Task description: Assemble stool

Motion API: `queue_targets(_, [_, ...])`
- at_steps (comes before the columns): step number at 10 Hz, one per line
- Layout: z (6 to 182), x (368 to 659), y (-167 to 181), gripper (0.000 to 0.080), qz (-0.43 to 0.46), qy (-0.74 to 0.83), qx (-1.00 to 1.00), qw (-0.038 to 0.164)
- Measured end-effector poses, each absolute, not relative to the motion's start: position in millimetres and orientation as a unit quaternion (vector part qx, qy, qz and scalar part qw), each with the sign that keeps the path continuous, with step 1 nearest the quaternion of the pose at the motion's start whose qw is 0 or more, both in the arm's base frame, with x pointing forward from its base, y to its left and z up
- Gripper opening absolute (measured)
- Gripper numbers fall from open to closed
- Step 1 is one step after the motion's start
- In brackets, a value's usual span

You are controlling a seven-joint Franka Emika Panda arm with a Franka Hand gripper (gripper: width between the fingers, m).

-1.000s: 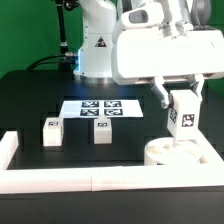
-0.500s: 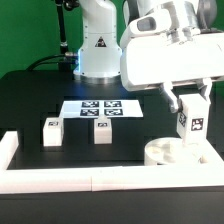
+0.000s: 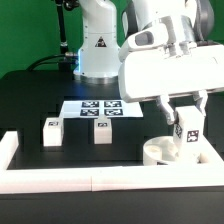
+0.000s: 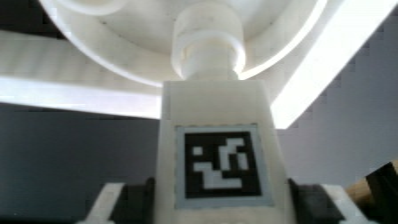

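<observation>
My gripper (image 3: 187,122) is shut on a white stool leg (image 3: 186,131) with a black-and-white tag. It holds the leg upright, its lower end down on the round seat disc (image 3: 160,152) at the exterior view's right. In the wrist view the leg (image 4: 217,120) fills the middle with its tag facing the camera. Its rounded end meets the seat disc (image 4: 107,40), and my gripper (image 4: 219,200) clamps it from both sides. Two other legs (image 3: 51,132) (image 3: 101,131) stand on the black table, left of the seat.
The marker board (image 3: 100,108) lies flat behind the two loose legs. White border rails (image 3: 60,180) run along the table's front and the right side (image 3: 212,170). The robot's base (image 3: 98,50) stands at the back.
My gripper with the leg came lower, with only a small shift sideways. The leg's lower end now sits down on the seat disc.
</observation>
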State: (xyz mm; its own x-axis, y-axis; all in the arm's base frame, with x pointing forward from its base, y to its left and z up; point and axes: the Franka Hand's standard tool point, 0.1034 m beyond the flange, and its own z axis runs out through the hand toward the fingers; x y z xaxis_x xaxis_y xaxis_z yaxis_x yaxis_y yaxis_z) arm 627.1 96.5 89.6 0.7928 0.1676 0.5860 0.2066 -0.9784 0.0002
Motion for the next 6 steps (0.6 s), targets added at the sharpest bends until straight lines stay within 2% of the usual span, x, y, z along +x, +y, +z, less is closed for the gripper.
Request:
queue_targets(5, [87.4, 626.6, 96.5, 0.0337, -0.308, -0.098, -0.946, 0.032])
queue_targets(6, [86.7, 626.3, 96.6, 0.0412, -0.305, -0.099, -0.947, 0.032])
